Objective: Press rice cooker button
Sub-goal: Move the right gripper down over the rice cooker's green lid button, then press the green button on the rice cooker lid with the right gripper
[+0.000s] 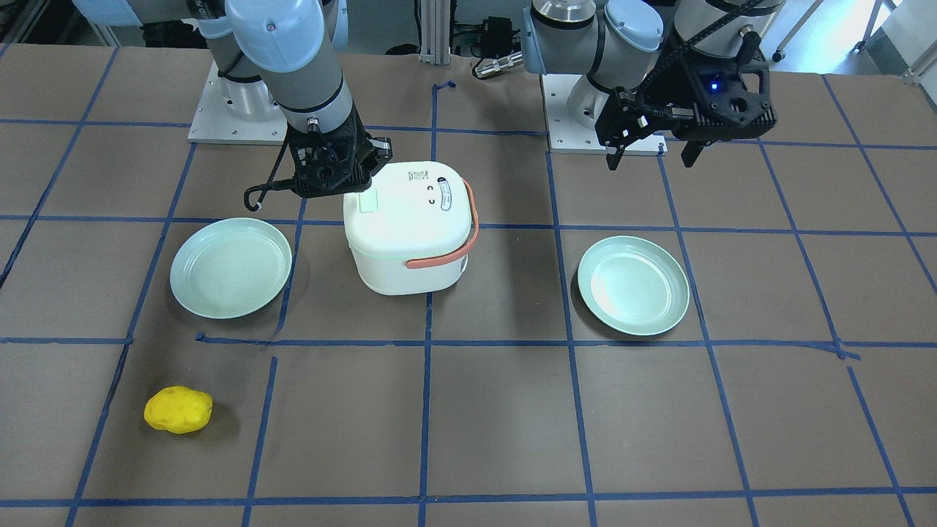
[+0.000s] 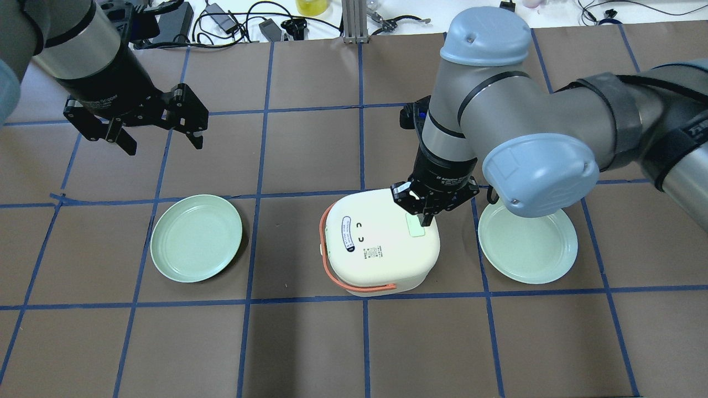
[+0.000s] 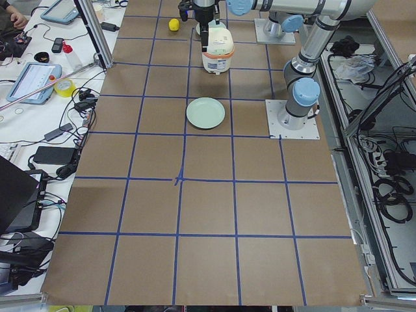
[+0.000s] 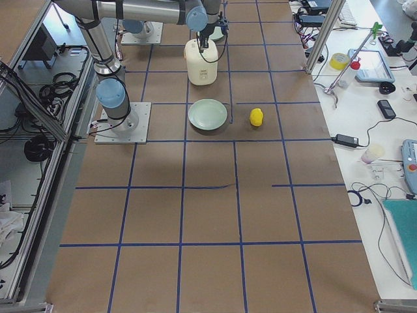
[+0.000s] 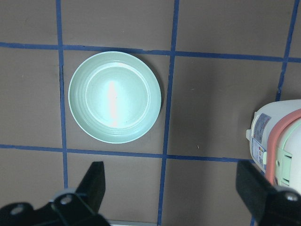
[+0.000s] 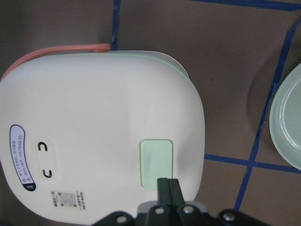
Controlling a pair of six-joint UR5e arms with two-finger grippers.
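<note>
The right gripper [image 2: 425, 219], fingers pinched together, is pointing down at the edge of the pale green button [image 6: 156, 162] on the white rice cooker [image 2: 379, 246]. The cooker is sitting mid-table (overhead view) with the left plate [image 2: 196, 237] at its 9 o'clock and the right plate [image 2: 528, 243] at its 3. The left gripper [image 2: 164, 145] is hovering at its 10 o'clock, fingers spread wide.

Front-facing view, rice cooker [image 1: 407, 234] mid-table [image 1: 498, 410], plate [image 1: 230, 267] at its 9 o'clock, second plate [image 1: 633, 285] at 3 o'clock, small lump [image 1: 178, 410] at 8 o'clock, right gripper [image 2: 425, 219] over lid's 10 o'clock corner, left gripper [image 1: 650, 162] at 2 o'clock, well apart
</note>
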